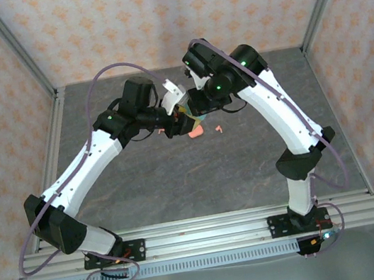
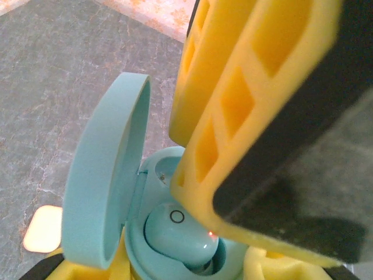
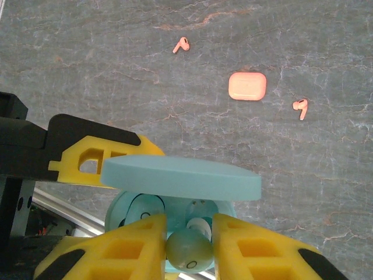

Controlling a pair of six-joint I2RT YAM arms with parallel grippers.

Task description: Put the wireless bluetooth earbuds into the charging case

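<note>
White-and-black left arm point(image 1: 96, 152) and right arm point(image 1: 276, 107) meet above the grey stone-patterned surface point(image 1: 179, 181). Just beside their meeting lie a small salmon-pink rounded plastic case point(image 1: 197, 132) and, near its right, a tiny salmon-pink earbud point(image 1: 219, 129).

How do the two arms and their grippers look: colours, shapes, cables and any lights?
The left arm and the right arm both have white link shells between black joint housings. Small green lights glow on the joints near the wrists. A thin lilac cable loops along each arm. The left gripper and the right gripper have yellow fingers with lattice cut-outs and black backing.
</note>
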